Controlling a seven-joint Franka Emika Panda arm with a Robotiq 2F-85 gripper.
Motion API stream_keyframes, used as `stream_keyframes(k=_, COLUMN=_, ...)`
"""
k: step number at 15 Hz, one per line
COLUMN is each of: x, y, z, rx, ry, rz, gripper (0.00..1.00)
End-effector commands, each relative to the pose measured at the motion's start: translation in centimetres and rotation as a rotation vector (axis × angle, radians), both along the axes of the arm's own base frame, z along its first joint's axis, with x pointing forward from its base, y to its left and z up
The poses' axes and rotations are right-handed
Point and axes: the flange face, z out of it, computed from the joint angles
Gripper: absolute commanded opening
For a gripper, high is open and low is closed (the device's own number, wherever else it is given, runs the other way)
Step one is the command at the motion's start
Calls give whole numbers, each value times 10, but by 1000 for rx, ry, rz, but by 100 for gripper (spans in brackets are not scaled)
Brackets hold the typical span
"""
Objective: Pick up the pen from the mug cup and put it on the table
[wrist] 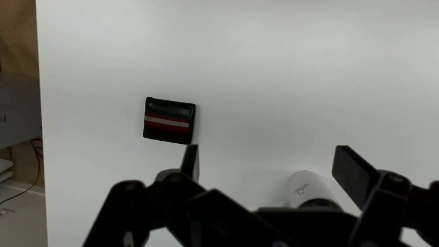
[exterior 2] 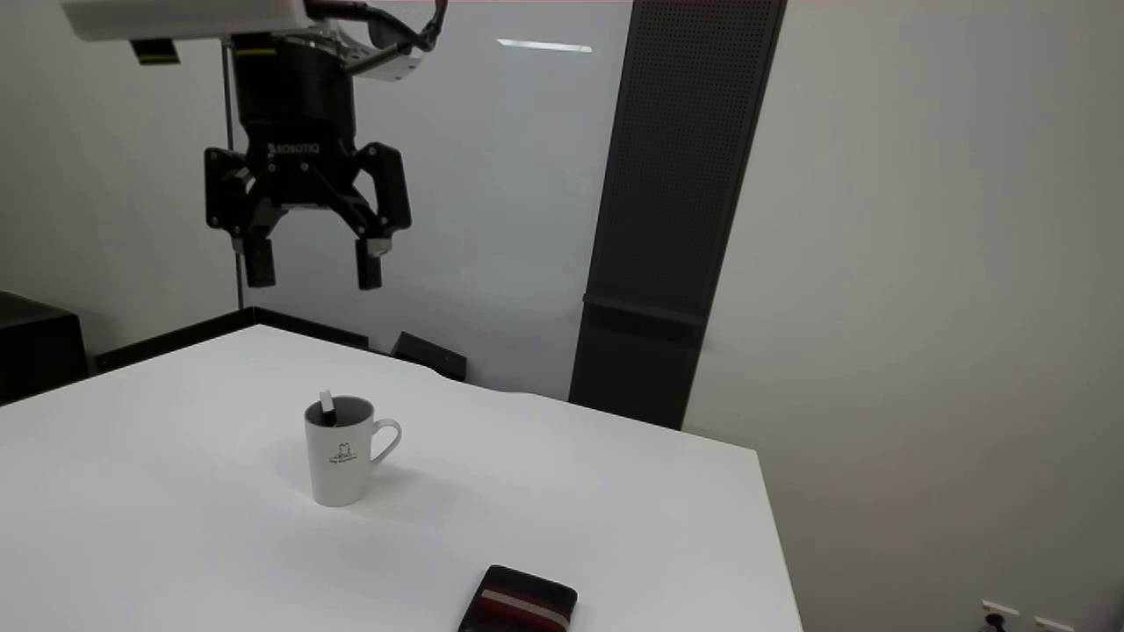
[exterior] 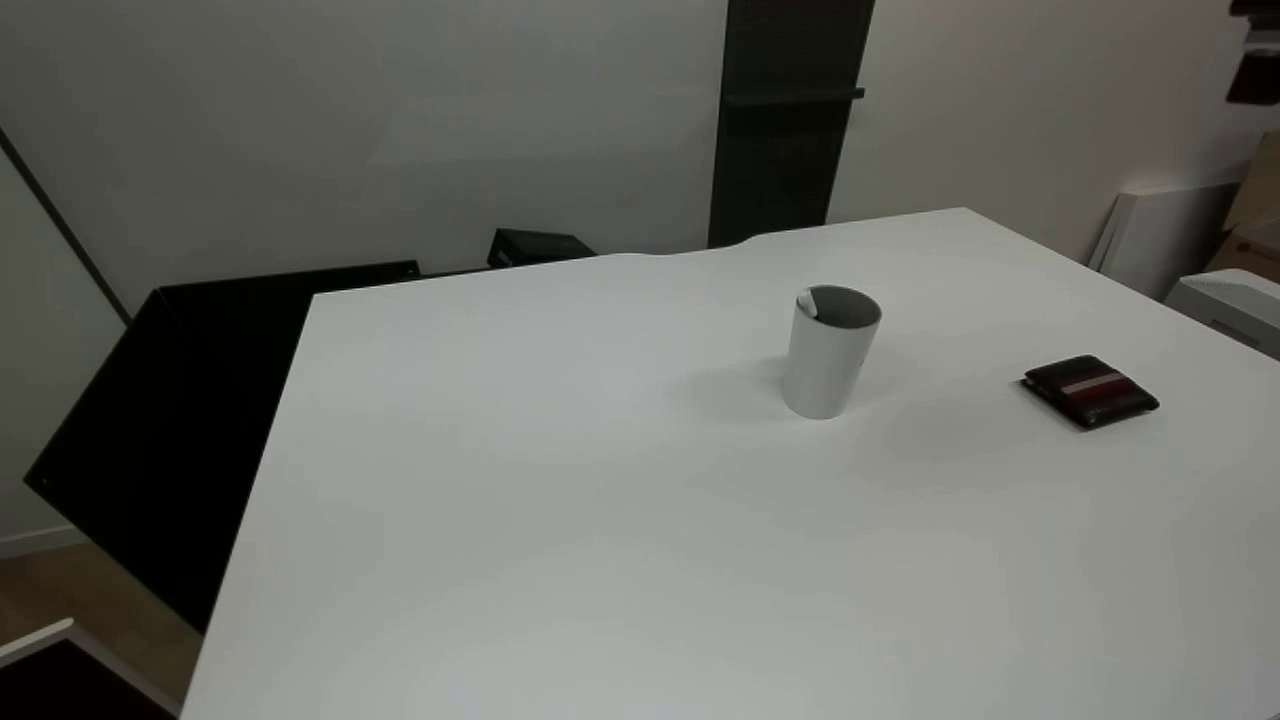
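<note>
Pen [exterior 2: 327, 409], pale-topped, leaning inside mug cup [exterior 2: 334, 478]. Mug cup: white, handled, upright on white worktop [exterior 2: 615, 500]. Wallet [wrist: 169, 120]: dark, striped, lying flat, well apart from mug cup. Gripper [exterior 2: 314, 276]: black, raised above worktop, fingers apart.

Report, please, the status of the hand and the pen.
Hand open, empty, above table. Pen leaning in mug cup. Wallet lies apart, likely no obstacle.
</note>
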Motion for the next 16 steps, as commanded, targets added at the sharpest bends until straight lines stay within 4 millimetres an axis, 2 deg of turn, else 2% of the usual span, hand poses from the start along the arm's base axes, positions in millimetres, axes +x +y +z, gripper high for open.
stream_keyframes(k=1, x=38, y=6, z=2, rx=-27, ry=19, rz=35, gripper=100)
stream_keyframes(k=5, x=60, y=28, z=-10, rx=-51, ry=38, rz=113, gripper=100)
stream_keyframes(k=10, x=77, y=65, z=-48, rx=-103, ry=104, rz=225, gripper=100)
stream_keyframes(k=16, x=87, y=103, z=-91, rx=-133, ry=142, rz=342, gripper=100)
